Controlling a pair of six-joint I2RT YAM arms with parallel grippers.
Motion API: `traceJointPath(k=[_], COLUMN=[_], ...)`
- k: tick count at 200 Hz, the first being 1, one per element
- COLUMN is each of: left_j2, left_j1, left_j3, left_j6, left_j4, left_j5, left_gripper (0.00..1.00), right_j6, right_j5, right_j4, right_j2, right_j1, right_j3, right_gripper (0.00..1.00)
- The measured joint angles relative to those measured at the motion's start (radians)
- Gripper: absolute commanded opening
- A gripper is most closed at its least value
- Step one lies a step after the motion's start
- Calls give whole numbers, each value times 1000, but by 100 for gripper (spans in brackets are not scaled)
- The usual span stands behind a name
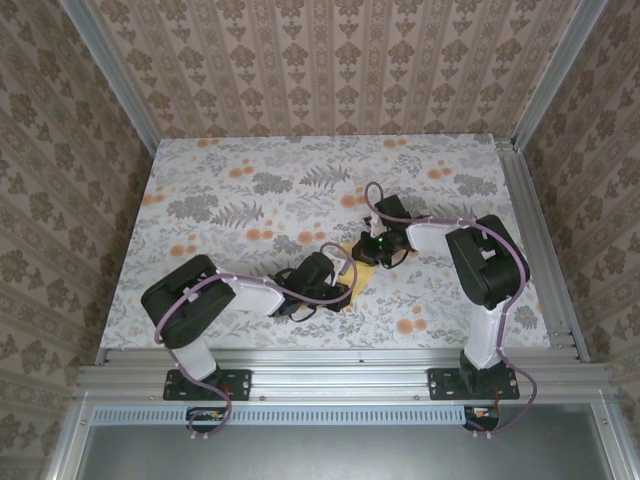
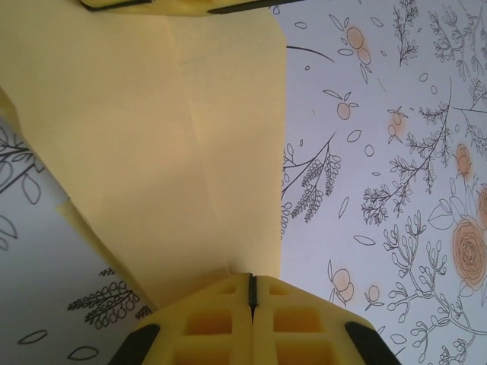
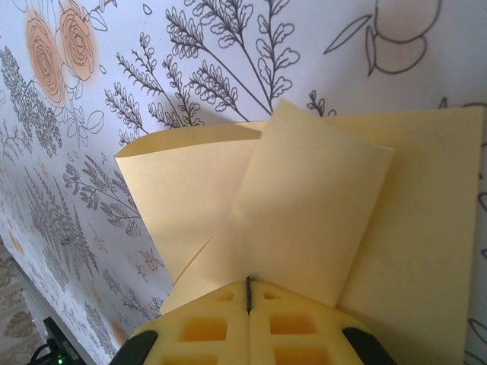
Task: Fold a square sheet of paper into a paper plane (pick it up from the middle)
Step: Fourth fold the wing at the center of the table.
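The square sheet of paper (image 1: 357, 272) is pale yellow, creased and partly folded, and sits at the table's middle between both grippers. My left gripper (image 1: 338, 292) is shut on its near edge; in the left wrist view the sheet (image 2: 167, 152) fans out from the closed yellow fingertips (image 2: 253, 280), with a centre crease running away from them. My right gripper (image 1: 368, 252) is shut on the far side. There a folded flap of the sheet (image 3: 304, 190) rises from its closed fingertips (image 3: 249, 283) over a curled layer behind. The paper plane is this same sheet, still partly folded.
The table carries a floral cloth (image 1: 250, 200) with orange flower prints (image 1: 405, 325). Patterned walls (image 1: 330, 60) close in three sides. An aluminium rail (image 1: 340, 375) runs along the near edge, holding both arm bases. Open cloth lies to the left and at the back.
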Motion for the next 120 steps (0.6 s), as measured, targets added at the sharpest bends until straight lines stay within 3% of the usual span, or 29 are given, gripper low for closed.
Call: traceJointPath(k=[56, 120], left_j2=[-19, -25], left_j1=[5, 9], left_j3=[-35, -42], left_j6=[0, 0], left_j4=[26, 29], left_j5=[-6, -7], left_gripper=[0, 0], right_j6=[-27, -29], right_j5=[-84, -79], right_j4=[-58, -60], right_j2=[61, 114], right_j1=[-51, -130], right_j3=[73, 154], right_gripper=[6, 6])
